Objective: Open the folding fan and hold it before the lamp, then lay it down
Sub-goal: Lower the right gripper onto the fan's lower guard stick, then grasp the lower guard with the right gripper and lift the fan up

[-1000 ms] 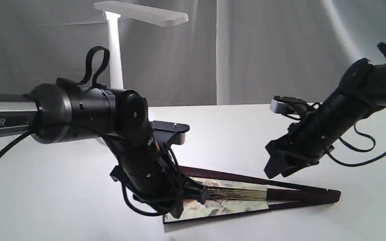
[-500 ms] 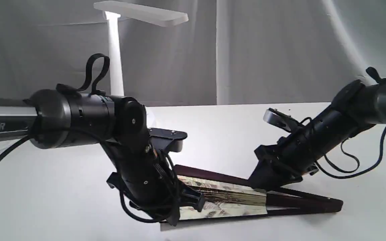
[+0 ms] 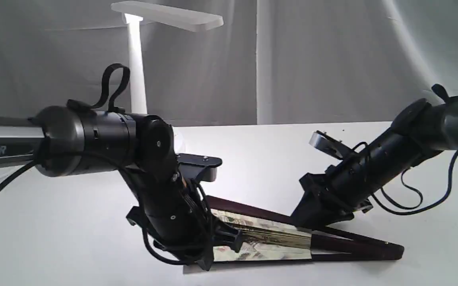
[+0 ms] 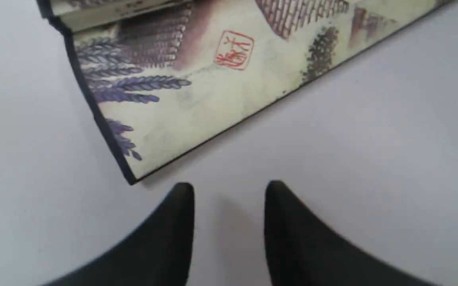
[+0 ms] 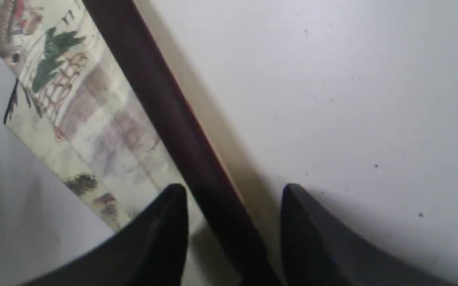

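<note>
The folding fan (image 3: 264, 240) lies partly spread on the white table, its maroon guards meeting at the pivot on the right. My left gripper (image 3: 222, 251) is open at the fan's wide end. In the left wrist view the painted paper (image 4: 213, 87) lies just past the gripper (image 4: 229, 190), which holds nothing. My right gripper (image 3: 305, 219) is low over the far guard. Seen from the right wrist, that gripper (image 5: 231, 190) is open and straddles the dark guard (image 5: 165, 111) without closing on it. The lamp (image 3: 135, 71) stands at the back left.
The white table (image 3: 261, 155) reaches back to a grey cloth backdrop. Black cables hang from both arms close to the fan. The lamp's flat head (image 3: 169, 15) juts out above the left arm.
The right arm came down and leftward until its fingers straddle the fan's far guard. The left arm sank a little, and the fan shifted slightly on the table.
</note>
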Tool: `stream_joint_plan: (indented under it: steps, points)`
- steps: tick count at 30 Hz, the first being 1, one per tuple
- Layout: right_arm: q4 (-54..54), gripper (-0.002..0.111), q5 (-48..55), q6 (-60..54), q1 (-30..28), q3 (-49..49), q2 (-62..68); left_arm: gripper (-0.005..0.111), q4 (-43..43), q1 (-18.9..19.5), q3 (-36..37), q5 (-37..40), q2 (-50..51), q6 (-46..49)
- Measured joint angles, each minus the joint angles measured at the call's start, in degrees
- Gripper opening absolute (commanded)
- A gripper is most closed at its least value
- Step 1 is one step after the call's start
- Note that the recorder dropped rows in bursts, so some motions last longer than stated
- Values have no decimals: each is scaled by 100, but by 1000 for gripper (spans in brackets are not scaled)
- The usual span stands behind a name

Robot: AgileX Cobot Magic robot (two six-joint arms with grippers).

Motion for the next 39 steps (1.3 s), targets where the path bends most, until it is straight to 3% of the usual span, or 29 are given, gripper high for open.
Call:
stream_joint_plan:
  steps: [11,19,31,39]
  points:
    - [294,34,262,0,0,-60,218,30,-14,0,0,23,0,0]
    - [283,0,342,-22,0,-60,265,30,-14,0,0,23,0,0]
    - [478,0,521,-419,0,-60,275,30,-1,0,0,-37,0,0]
    - [1263,0,728,-589,-263,-49,119,30,8,0,0,-412,-336,0]
